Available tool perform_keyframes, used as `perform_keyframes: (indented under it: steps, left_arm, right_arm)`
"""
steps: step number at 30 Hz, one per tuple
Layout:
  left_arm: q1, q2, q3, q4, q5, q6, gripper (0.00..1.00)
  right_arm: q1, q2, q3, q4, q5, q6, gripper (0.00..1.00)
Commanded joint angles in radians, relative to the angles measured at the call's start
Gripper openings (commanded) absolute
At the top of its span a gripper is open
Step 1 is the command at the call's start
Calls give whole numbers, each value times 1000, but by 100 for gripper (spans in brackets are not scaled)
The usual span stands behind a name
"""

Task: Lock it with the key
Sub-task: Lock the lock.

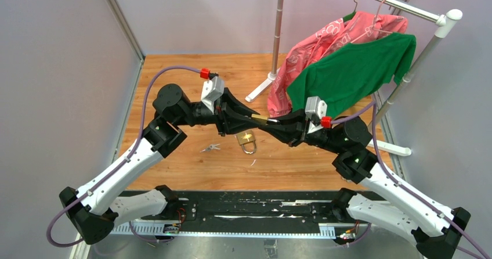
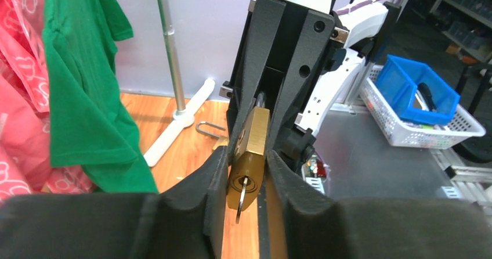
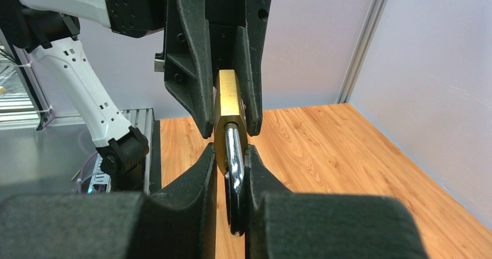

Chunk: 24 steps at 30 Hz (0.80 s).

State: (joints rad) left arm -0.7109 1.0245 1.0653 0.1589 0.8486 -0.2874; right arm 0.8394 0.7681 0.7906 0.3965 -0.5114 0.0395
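Padlock (image 2: 252, 140), with the key (image 2: 240, 201) sitting in its keyhole, is hanging above the bench (image 1: 185, 169) at the centre of the top view. The left tool (image 2: 248, 159) is clamping the brass body. The right tool (image 3: 231, 157) is gripping the shackle (image 3: 233, 140).

Wooden tabletop (image 1: 174, 90), fenced by pale grey walls (image 1: 58, 67). At its far right, a metal clothes rack (image 1: 280, 27) on white feet. On the rail, a green T-shirt (image 1: 354, 73) on a hanger; hangs in front of a pink patterned garment (image 1: 316, 44) and covers part of it. Off the table, in the left wrist view, a white mesh basket (image 2: 464, 128) holding a blue bin (image 2: 406, 76).
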Motion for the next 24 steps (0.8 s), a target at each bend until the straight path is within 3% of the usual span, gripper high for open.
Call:
perform_keyframes:
  steps: [1, 3, 16, 17, 18, 19, 21, 24]
  left_arm:
    - [-7, 8, -3, 22, 12, 11, 22]
    - [-8, 8, -1, 22, 10, 14, 1]
    - [-7, 7, 5, 16, -55, -24, 0]
    - [-7, 11, 5, 16, -53, -25, 5]
    - [-7, 12, 6, 16, -49, -19, 24]
    - [-7, 11, 7, 16, -43, -10, 33]
    - [-6, 6, 10, 15, -20, 22, 27]
    - [-3, -3, 17, -43, -18, 72, 28]
  right_arm:
    - [-10, -12, 50, 81, 32, 4, 0]
    - [-10, -7, 51, 79, 29, 6, 0]
    - [-10, -51, 102, -232, 116, -91, 0]
    - [-10, -52, 101, -235, 108, -92, 0]
    - [-10, -52, 102, -237, 98, -93, 0]
    - [-10, -52, 102, -237, 94, -92, 0]
    - [-10, -58, 101, -237, 101, -95, 0]
    - [-10, -70, 98, -231, 119, -102, 0]
